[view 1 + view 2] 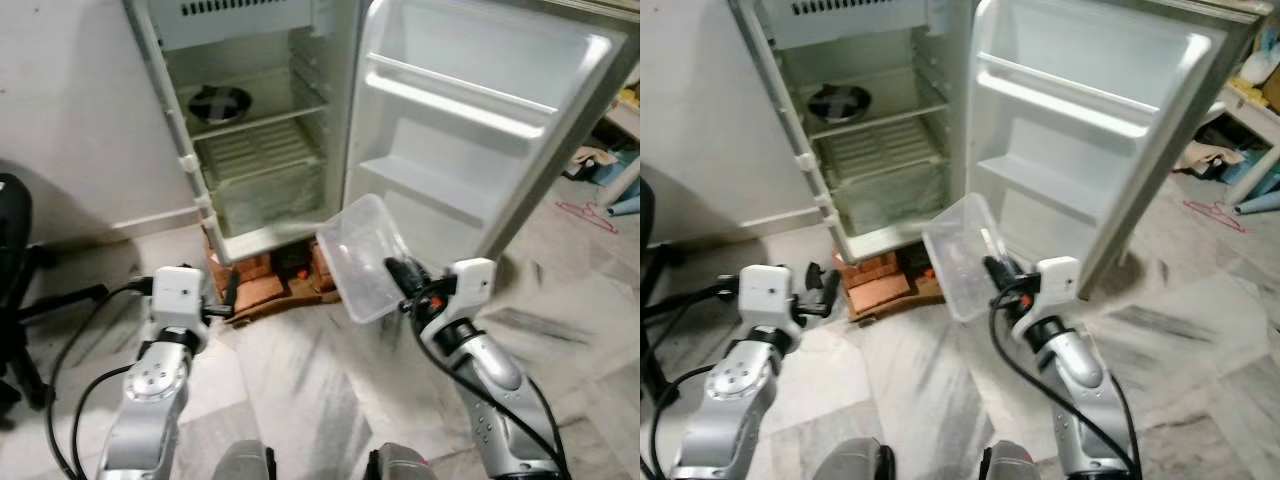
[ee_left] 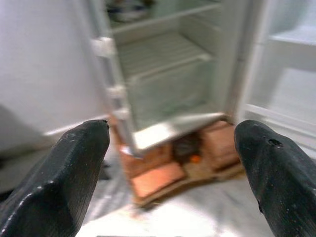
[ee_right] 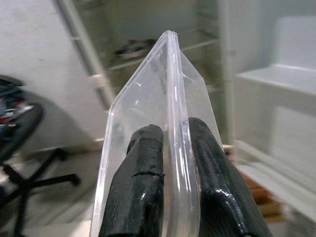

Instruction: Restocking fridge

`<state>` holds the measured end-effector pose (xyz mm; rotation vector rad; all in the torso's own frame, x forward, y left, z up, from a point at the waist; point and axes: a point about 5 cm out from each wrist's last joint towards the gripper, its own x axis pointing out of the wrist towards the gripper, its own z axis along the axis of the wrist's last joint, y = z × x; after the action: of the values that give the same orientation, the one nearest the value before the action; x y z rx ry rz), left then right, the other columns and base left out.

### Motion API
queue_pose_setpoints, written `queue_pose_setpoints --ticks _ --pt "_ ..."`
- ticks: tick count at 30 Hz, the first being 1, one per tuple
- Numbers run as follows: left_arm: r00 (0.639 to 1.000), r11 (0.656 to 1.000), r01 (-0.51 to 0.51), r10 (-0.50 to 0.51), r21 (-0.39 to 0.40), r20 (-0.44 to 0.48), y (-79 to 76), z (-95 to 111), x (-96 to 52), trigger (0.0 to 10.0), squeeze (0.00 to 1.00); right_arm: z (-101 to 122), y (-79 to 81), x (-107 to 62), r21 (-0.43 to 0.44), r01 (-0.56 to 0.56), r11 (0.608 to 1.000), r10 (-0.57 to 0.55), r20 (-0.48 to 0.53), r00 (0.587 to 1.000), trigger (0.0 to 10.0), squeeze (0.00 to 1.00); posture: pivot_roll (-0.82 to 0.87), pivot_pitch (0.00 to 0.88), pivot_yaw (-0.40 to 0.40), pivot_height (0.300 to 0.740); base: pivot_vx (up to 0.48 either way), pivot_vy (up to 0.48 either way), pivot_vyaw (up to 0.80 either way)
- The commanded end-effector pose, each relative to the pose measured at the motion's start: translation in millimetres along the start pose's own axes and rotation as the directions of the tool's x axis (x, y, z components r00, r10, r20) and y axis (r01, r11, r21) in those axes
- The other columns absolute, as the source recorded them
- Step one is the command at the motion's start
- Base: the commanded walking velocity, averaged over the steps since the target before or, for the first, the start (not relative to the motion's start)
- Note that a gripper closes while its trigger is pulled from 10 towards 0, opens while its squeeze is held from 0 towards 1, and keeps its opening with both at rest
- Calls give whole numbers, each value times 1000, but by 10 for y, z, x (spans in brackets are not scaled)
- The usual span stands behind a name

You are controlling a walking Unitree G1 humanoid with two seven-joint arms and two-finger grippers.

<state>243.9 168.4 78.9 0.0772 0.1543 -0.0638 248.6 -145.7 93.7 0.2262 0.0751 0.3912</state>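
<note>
- Clear plastic container [image 1: 365, 256] is pinched by its rim in my right gripper [image 3: 170, 140], held up tilted in front of the open fridge [image 1: 255, 150], between the fridge body and the open door [image 1: 470, 110].
- Right fingers [image 3: 143, 168] are clamped on the rim wall, one finger on each side; the wrist view shows the rim edge-on between them.
- Container looks empty, though I can't rule out something small inside; a faint pale mark shows near the grip in the right eye view.
- Handling guess: thin, light, somewhat flexible plastic with a smooth, slippery wall. A one-edge pinch lets it sag or swing, so I'd move slowly and keep the hold on the rim, the stiffest part.
- Left gripper [image 2: 170, 163] has its fingers wide apart, holding nothing; it sits low on the left, pointed at the fridge base.
- Fridge contents: a dark metal bowl [image 1: 220, 103] on the upper shelf, contents not readable. The wire shelf [image 1: 258, 150] below looks bare, and so does the see-through drawer [image 1: 270, 195] under it.
- Door shelves [image 1: 450, 100] look bare.
- Fridge stands on bricks [image 1: 265, 275] on the tiled floor [image 1: 300, 380].
- Black chair [image 1: 15, 260] at far left, well apart from the work.
</note>
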Motion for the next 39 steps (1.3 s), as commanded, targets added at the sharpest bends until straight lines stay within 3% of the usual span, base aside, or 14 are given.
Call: queue_pose_setpoints --ticks 1,14,39 --pt "1000 1000 7 -8 24 22 -34 32 0 10000 0 53 -83 -33 -23 33 999 -33 12 999 10000 0 29 103 3 740 0 0 0" --pt "997 999 34 -35 21 65 10 78 -5 10000 0 76 -97 -5 -24 40 999 -39 25 999 10000 0 29 99 7 740 0 0 0" --pt "996 998 59 -57 -29 73 -51 81 -23 10000 0 93 -82 36 -29 28 999 -27 35 999 10000 0 31 103 4 740 371 0 0"
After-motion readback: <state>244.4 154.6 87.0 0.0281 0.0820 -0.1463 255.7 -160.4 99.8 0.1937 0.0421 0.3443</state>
